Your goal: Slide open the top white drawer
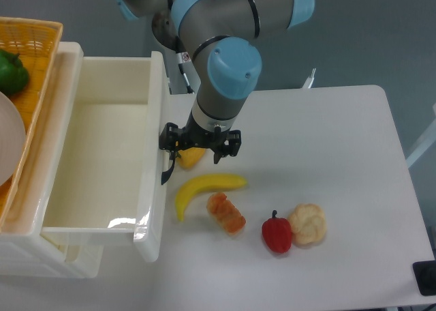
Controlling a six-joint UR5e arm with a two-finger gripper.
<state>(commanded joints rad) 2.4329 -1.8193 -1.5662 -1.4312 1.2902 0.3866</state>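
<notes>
The top white drawer (102, 137) is pulled far out of the cabinet, and its cream interior shows empty. Its front panel (155, 188) carries a curved black handle (166, 172) on the right face. My gripper (199, 146) hangs just right of that panel, pointing down, with its fingers spread wide apart. The left finger (167, 139) is right at the upper end of the handle, against the drawer front. Whether it touches the handle I cannot tell. Nothing sits clamped between the fingers.
A yellow fruit (192, 157) lies under the gripper. A banana (204, 187), an orange pastry (227, 213), a red pepper (276, 234) and a pale bun (307, 223) lie on the white table (327, 140). A wicker basket (30, 58) with a green pepper (12, 72) sits on the cabinet. The lower drawer (61, 256) peeks out below.
</notes>
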